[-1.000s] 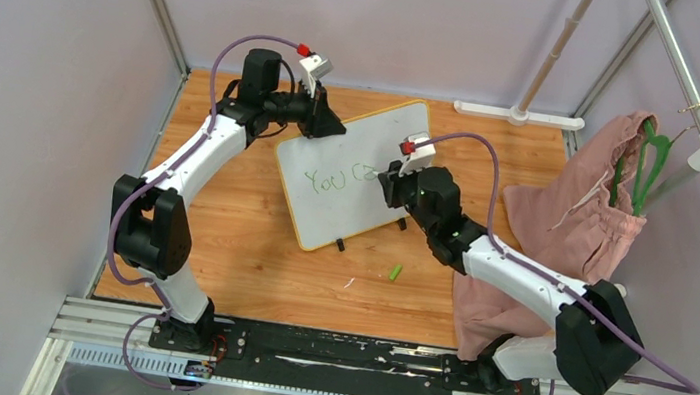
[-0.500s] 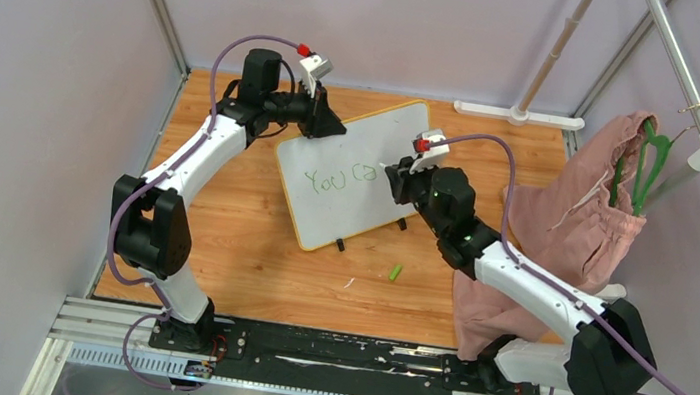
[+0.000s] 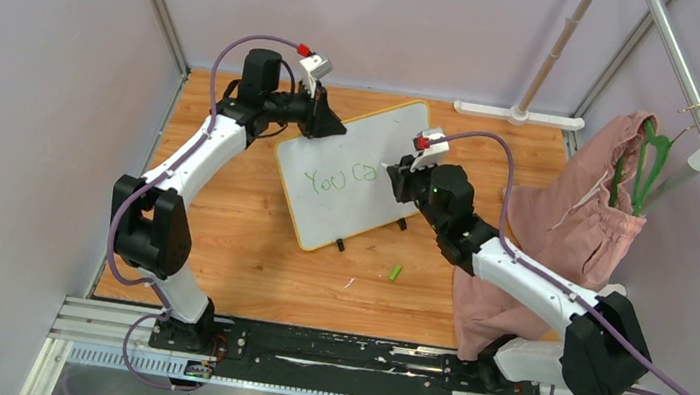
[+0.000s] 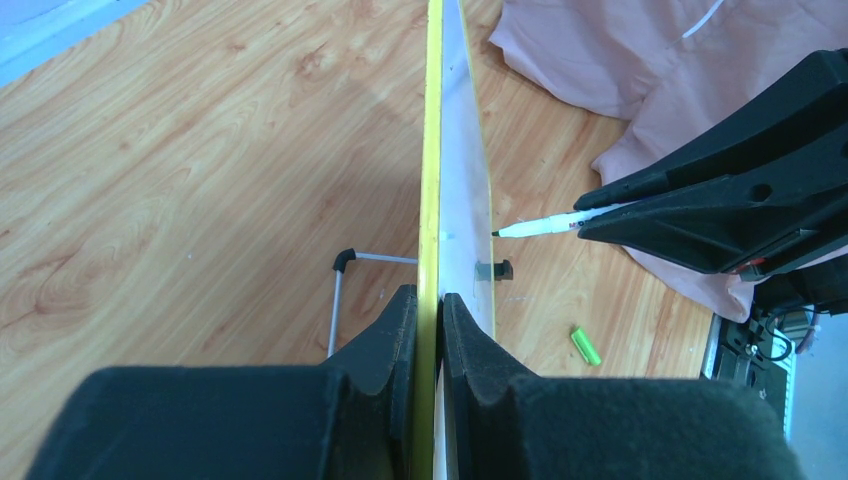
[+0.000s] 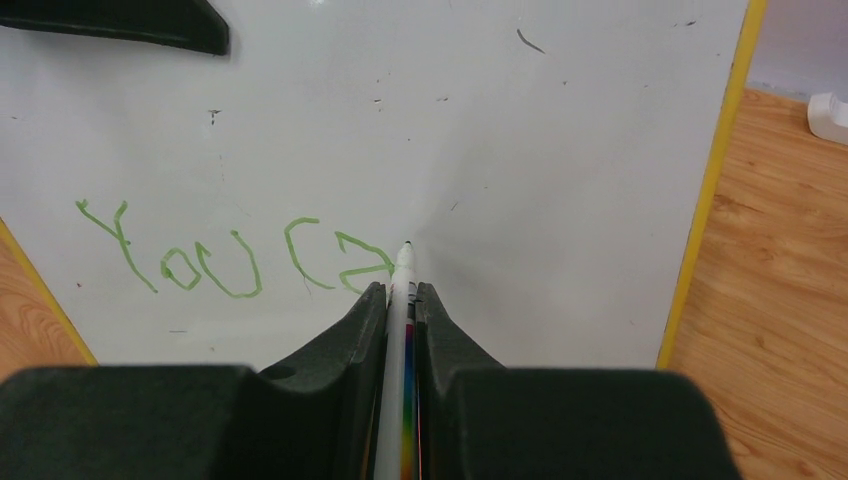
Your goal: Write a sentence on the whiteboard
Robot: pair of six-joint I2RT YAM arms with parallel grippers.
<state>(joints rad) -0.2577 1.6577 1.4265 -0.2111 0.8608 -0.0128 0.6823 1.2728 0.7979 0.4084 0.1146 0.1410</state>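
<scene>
- Our right claw (image 5: 400,300) was pinched nearly closed on a white marker (image 5: 405,272), whose barrel ran out between the fingers low in the centre of the right wrist view.
- We saw the marker's long axis aimed straight at the whiteboard (image 5: 570,140), which filled the frame ahead. Its dark tip sat just off the glossy face, and the left wrist view showed a gap.
- That tip lay just right of the last green letter, with bare board off to the right of the frame. We judged the next stroke had to travel that way, and the right arm was the one placed for it.
- The sentence (image 5: 225,262) read "You ca" in one line at the middle left. We could read no brand on marker or board.
- Farther off, our left claw (image 3: 327,122) was clamped on the board's yellow rim at its upper left corner in the top view, steadying it on the table (image 3: 239,244).
- A small green piece (image 3: 396,273) lay on the wood below the board.
</scene>
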